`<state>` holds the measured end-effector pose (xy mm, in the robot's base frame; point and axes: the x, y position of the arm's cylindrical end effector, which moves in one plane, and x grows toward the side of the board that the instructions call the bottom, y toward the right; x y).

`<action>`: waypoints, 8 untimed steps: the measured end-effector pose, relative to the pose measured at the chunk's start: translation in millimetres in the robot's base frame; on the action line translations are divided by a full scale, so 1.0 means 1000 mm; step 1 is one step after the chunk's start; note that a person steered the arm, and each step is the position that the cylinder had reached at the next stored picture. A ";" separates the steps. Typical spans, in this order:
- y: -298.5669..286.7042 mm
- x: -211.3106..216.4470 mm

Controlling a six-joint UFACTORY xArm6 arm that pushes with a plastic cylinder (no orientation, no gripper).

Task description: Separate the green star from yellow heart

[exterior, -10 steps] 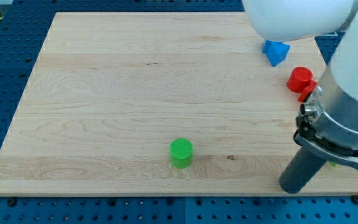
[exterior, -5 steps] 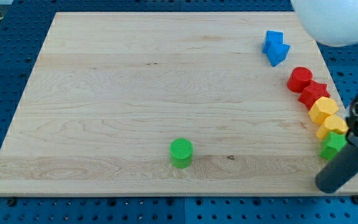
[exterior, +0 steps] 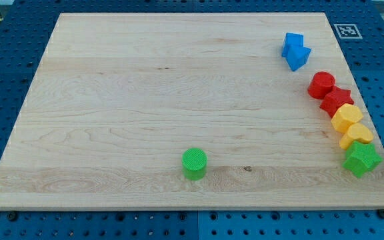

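The rod was barely to be seen at that moment; only a dark sliver of my tip showed at the right edge of the frame, just off the board, to the right of the green star, and there was no claw on this arm to be wide or narrow.

The green star [exterior: 361, 159] sat at the lower right of the board [exterior: 145, 100], close to the right edge; it was touching the yellow heart [exterior: 357, 135] just above it; above that lay a second yellow block [exterior: 345, 117], then a red star [exterior: 336, 100] and a red cylinder [exterior: 321, 85], all strung in one touching chain up the right side. Two blue blocks [exterior: 295, 51] sat at the upper right, apart from the chain; a green cylinder [exterior: 194, 163] stood alone at the lower middle.

The risks, as I judged them: the star was so near the right edge and the bottom edge that a push toward either could send it off the wood; a push upward would only jam it harder into the heart and shove the whole chain; a tip coming in between the two had almost no gap to enter, so it might drag the heart along with the star, leaving them still together; a push toward the left looked the safest, though a glancing contact on a star's points could spin it rather than slide it.
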<state>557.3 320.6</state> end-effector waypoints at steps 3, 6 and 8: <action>-0.019 0.000; -0.063 0.005; -0.066 0.005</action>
<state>562.0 254.8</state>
